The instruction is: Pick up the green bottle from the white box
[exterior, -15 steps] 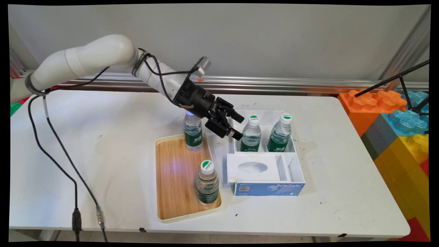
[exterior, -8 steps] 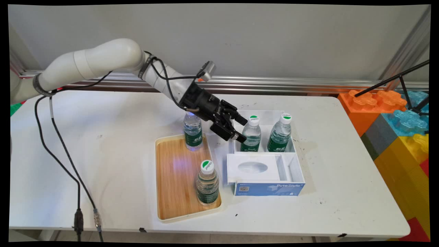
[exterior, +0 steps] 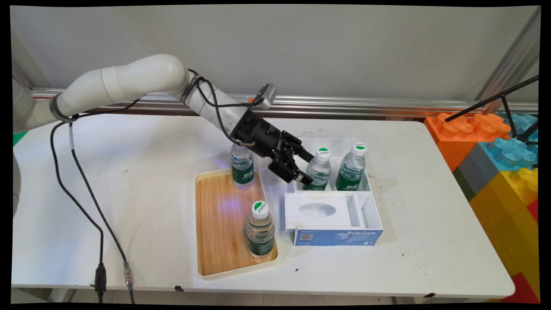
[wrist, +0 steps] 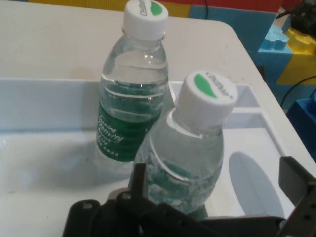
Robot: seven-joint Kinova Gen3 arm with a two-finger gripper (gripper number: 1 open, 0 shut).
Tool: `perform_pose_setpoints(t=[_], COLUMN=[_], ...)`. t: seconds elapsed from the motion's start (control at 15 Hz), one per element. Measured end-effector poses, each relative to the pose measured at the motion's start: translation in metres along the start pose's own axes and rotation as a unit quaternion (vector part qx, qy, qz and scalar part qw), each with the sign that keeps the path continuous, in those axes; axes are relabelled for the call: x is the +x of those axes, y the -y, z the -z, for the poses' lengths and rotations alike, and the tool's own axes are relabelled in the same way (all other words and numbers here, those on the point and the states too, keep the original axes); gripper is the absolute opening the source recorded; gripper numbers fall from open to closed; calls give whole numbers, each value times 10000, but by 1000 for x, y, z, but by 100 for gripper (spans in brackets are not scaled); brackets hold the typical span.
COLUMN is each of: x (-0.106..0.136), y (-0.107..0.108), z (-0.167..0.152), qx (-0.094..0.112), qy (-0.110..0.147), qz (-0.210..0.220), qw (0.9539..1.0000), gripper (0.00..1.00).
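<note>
End effector (exterior: 306, 168) spread around the tilted left bottle (exterior: 319, 170) in the white box (exterior: 366, 215); second bottle (exterior: 351, 167) just beside

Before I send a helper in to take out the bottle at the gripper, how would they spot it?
Find the white box right of the wooden tray. Two bottles stand in its far compartment. It is the left bottle, between the open gripper fingers and tilted rightward, while the right bottle stands upright.
</note>
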Motion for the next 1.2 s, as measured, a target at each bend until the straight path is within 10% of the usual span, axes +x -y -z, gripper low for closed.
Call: perform_pose_setpoints(t=[1.2], x=[-5], y=[14], z=[-18], qx=[152], qy=[74], qz=[-221], qw=[9996], gripper=[100])
